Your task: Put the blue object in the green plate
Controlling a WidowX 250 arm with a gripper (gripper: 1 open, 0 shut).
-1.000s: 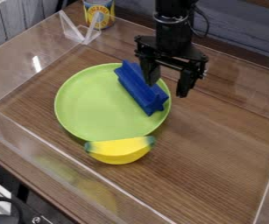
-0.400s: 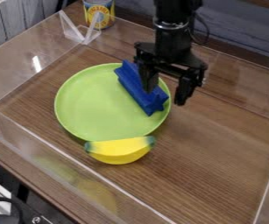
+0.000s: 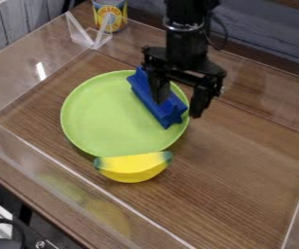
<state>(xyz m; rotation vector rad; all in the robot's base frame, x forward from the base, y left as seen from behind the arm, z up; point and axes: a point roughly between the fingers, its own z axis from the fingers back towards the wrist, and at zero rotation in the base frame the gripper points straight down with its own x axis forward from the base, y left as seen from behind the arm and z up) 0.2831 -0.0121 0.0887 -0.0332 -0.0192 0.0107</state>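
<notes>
The blue object [image 3: 167, 109] lies tilted on the right side of the green plate [image 3: 93, 112], with its near end over the plate's raised rim. My gripper [image 3: 178, 95] points straight down over the block's near half. Its black fingers [image 3: 202, 101] stand wide apart, one on each side of the block. They are open and do not close on it. The upper left end of the block is partly hidden behind the left finger.
A yellow rounded object [image 3: 134, 167] rests against the plate's front rim. A yellow-labelled container [image 3: 109, 14] stands at the back left. Clear plastic walls [image 3: 21, 68] enclose the wooden table [image 3: 242, 165], with bare wood to the right and front.
</notes>
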